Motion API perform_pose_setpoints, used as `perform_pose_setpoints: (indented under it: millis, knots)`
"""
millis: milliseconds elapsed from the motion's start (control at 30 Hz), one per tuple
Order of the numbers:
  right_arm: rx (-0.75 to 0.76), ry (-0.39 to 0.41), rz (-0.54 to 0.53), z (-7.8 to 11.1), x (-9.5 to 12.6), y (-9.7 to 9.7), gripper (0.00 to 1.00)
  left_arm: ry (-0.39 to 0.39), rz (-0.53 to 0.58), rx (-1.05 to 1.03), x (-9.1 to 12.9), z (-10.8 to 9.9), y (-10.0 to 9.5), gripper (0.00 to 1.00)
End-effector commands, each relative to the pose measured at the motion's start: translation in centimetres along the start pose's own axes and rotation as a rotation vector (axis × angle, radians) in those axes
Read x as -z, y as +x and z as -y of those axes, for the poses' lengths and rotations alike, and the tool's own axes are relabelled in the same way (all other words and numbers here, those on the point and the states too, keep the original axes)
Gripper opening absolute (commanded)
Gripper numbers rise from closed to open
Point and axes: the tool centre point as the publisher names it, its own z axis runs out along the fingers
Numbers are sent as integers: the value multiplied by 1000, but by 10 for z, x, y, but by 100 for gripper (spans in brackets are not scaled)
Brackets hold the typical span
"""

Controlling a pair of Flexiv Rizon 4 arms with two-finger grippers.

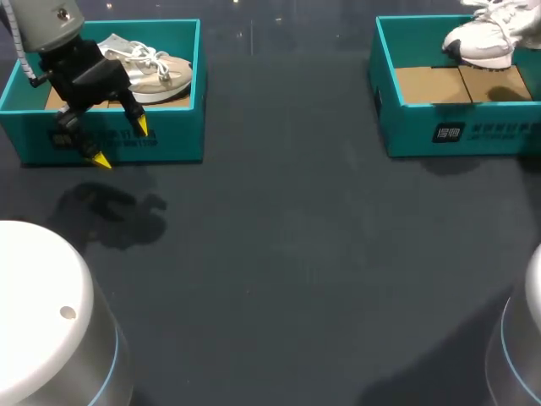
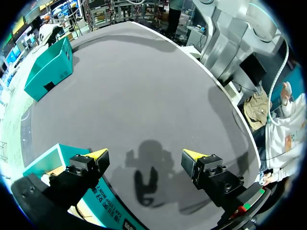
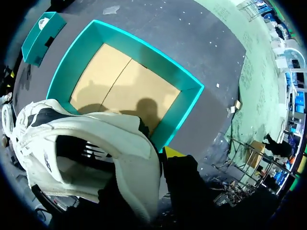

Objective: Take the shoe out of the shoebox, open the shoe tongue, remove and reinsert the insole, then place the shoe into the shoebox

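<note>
Meanwhile the left claw (image 1: 120,144) hung released at the left shoebox (image 1: 169,139), near side; the right claw (image 3: 160,153) grasped a white shoe (image 3: 96,143) over the right shoebox (image 1: 456,127).

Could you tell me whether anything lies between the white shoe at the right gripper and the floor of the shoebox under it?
Nothing visible does. The white shoe hangs at the right gripper above the open shoebox. The cardboard floor of the box is bare, with only shadows on it.
</note>
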Motion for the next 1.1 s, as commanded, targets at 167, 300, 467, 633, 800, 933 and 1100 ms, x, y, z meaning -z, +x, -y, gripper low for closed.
perform_pose_setpoints:
  millis: [167,300,467,633,800,933,1100]
  knots:
    - [-299,-5,143,6,0,13,0,-2,1,-1,0,0,1,100]
    - [-299,-5,143,6,0,13,0,-2,1,-1,0,0,1,100]
    - [-299,-5,143,6,0,13,0,-2,1,-1,0,0,1,100]
    - [-364,-65,179,13,-16,13,0,-2,1,-1,0,0,1,100]
    - [-435,-79,229,22,-29,15,0,-2,1,-1,0,0,1,100]
    - [-470,-101,276,25,-39,18,0,-2,1,-1,0,0,1,100]
    - [-505,-109,296,27,-46,20,0,-2,1,-1,0,0,1,100]
